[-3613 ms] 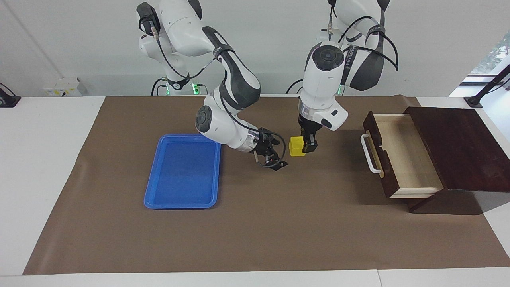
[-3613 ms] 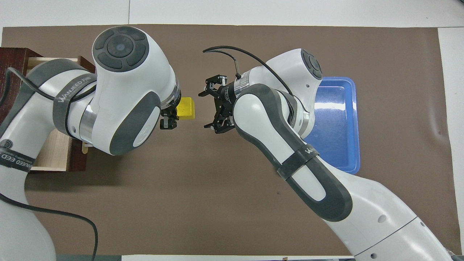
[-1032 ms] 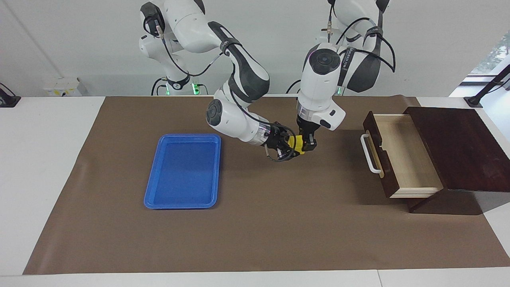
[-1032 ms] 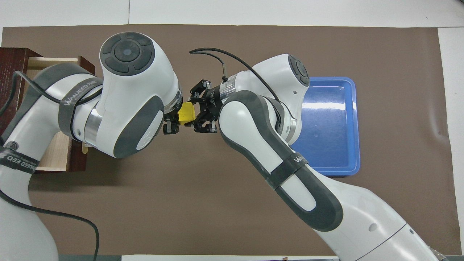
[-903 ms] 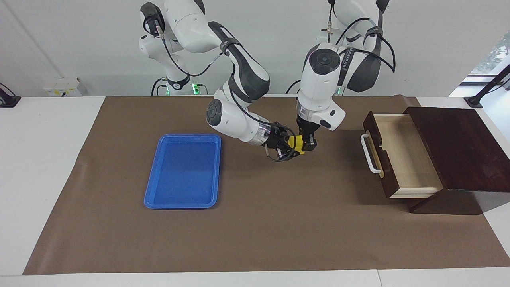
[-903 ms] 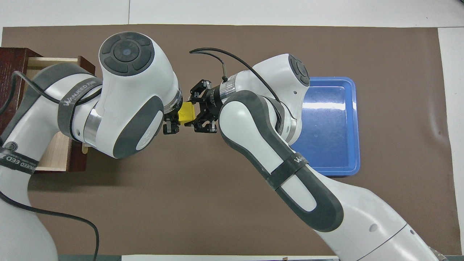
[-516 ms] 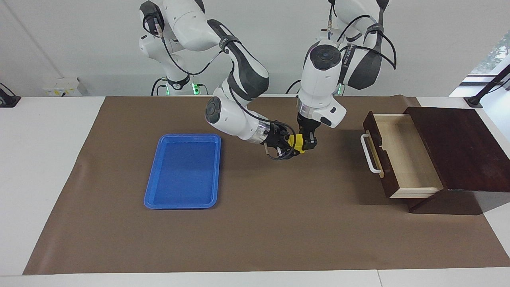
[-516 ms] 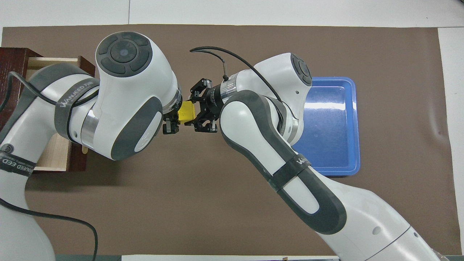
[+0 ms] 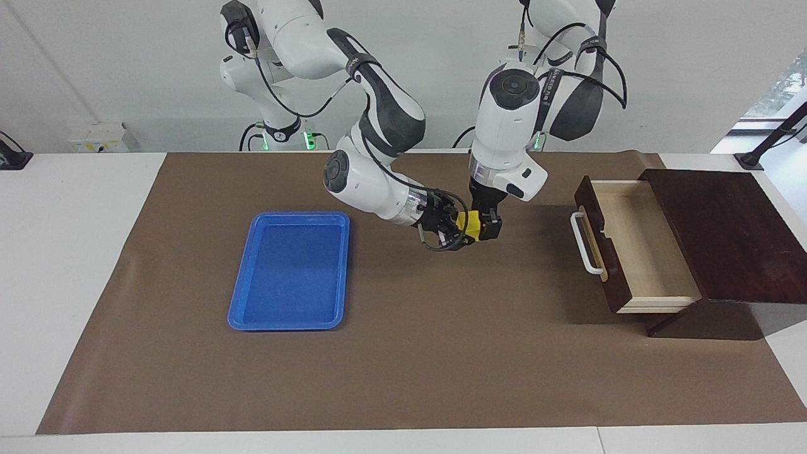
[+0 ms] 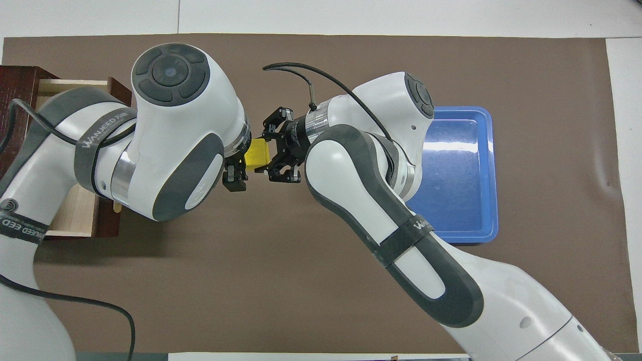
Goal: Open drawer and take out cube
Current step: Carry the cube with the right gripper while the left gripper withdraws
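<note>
Two pincers meet at one small cube in mid-air, above the bare brown surface between the tray and the drawer. The right pincer, reaching in sideways from the tray's end, is clamped on the cube. The left pincer hangs straight down just beside it on the drawer's side, touching or nearly touching the cube; its fingers look parted in the overhead view, one of them standing clear of the yellow block, so I judge it has let go, though I cannot swear the upper finger is off. The drawer stands pulled well out, its pale inside empty, so opening and taking out are done and this looks like a hand-over from left arm to right. The next move, to my eye, calls for the left pincer to rise or back away toward the drawer without nudging the cube, and only then for the right arm to carry it off, likely toward the tray. A brush on parting could twist the cube in the grip.
</note>
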